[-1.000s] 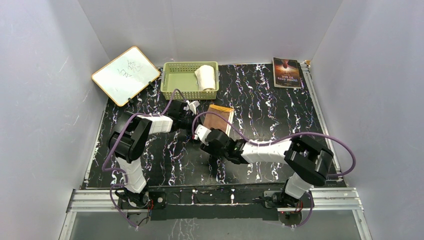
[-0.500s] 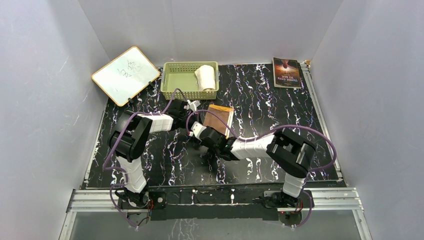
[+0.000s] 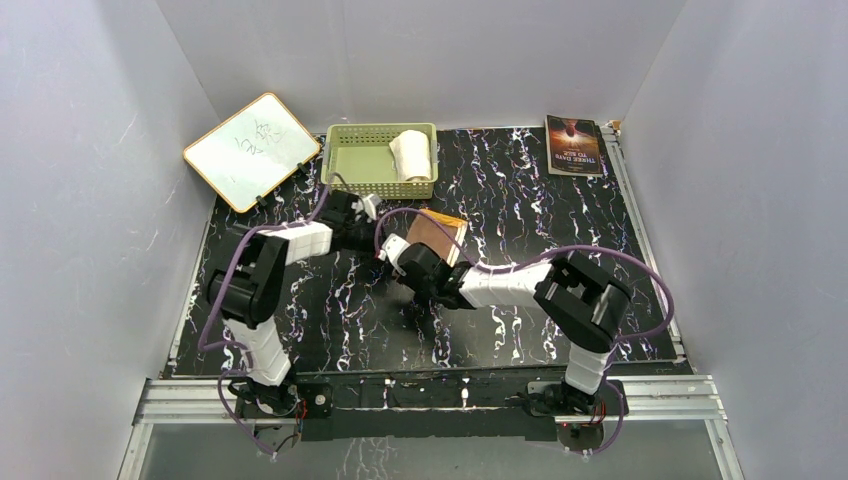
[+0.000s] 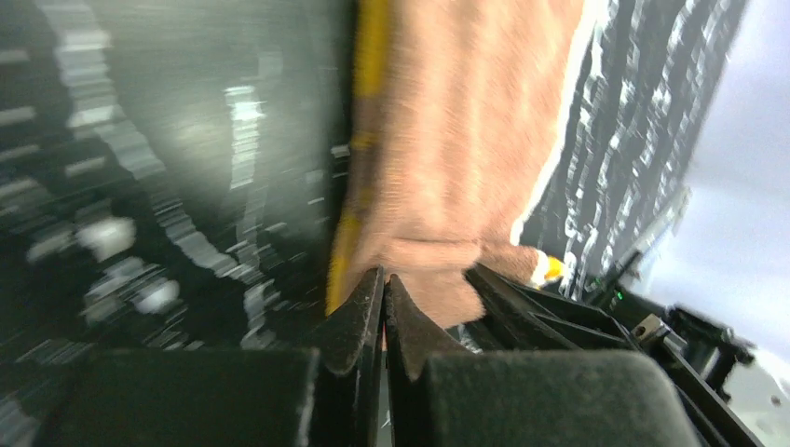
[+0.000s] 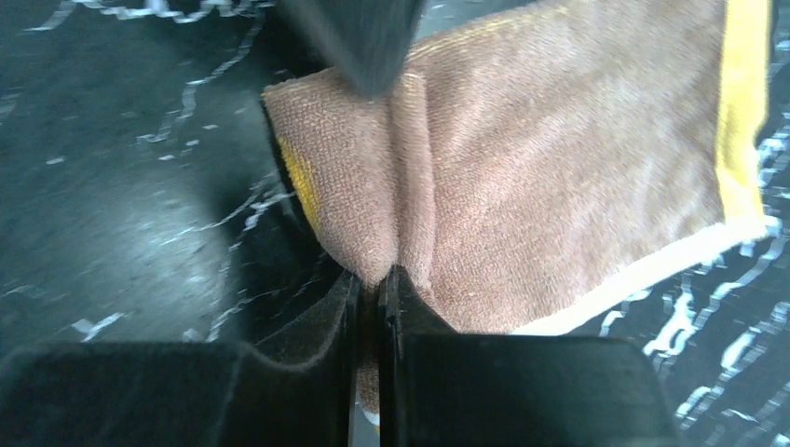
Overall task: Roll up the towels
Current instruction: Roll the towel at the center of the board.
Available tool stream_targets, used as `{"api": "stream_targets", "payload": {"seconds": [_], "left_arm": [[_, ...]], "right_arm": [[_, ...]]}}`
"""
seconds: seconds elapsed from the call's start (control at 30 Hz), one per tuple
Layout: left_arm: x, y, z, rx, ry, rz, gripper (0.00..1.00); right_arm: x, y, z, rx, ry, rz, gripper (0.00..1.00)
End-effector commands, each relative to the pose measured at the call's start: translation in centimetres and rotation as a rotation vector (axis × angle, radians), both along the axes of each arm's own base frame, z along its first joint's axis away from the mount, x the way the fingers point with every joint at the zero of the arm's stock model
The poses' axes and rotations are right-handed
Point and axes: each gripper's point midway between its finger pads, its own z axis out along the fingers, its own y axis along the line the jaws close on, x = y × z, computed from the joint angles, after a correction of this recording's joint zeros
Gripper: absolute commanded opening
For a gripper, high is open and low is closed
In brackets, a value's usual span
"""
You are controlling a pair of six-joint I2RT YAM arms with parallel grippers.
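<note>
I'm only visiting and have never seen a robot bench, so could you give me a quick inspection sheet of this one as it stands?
Surface: black table top with white marbling.
Job's things: brown towel lying on the table, its near-left corner lifted; white towel rolled, in the basket.
Clutter: green basket, whiteboard, book.
Grippers: left gripper looks shut but empty; right gripper looks pinched shut on the brown towel's corner.
Cables: purple cables loop off both arms above the table.
Surroundings: pale grey walls on three sides; metal rail along the near edge.
</note>
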Motion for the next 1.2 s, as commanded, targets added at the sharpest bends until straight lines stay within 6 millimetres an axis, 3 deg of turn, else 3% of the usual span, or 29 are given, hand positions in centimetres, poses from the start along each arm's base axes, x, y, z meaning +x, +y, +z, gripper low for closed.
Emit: {"api": "stream_targets", "payload": {"seconds": [0.0,0.2,0.4,0.5,0.57,0.9,1.0,1.17], "left_arm": [[1.7,6.2,2.7,0.144,-0.053,0.213,0.04],[1.2,8.2,7.6,0.157,-0.148,0.272,0.19],[0.0,8.2,9.4,0.130,-0.168,0.245,0.21],[-0.6,7.4,9.9,0.079,-0.176,0.197,0.21],[-0.9,6.9,10.1,0.049,-0.183,0.164,0.21],[-1.9,6.5,10.2,-0.001,-0.207,0.157,0.21],[-2.1,6.2,9.8,-0.018,-0.193,0.149,0.21],[-2.4,5.7,9.5,-0.045,-0.179,0.132,0.21]], "right_arm": [[-7.1,0.8,-1.6,0.080,0.360,0.120,0.00],[-9.3,3.0,3.8,0.345,0.589,0.191,0.00],[-10.5,4.3,5.5,0.536,0.894,0.215,0.00],[-10.6,4.7,4.3,0.555,1.036,0.185,0.00],[-10.8,5.0,4.9,0.618,1.150,0.212,0.00],[-5.7,4.0,5.6,0.769,1.309,0.119,0.00],[-4.5,3.5,4.4,0.783,1.356,0.059,0.00],[-3.8,2.8,0.7,0.763,1.424,-0.042,0.00]]}}
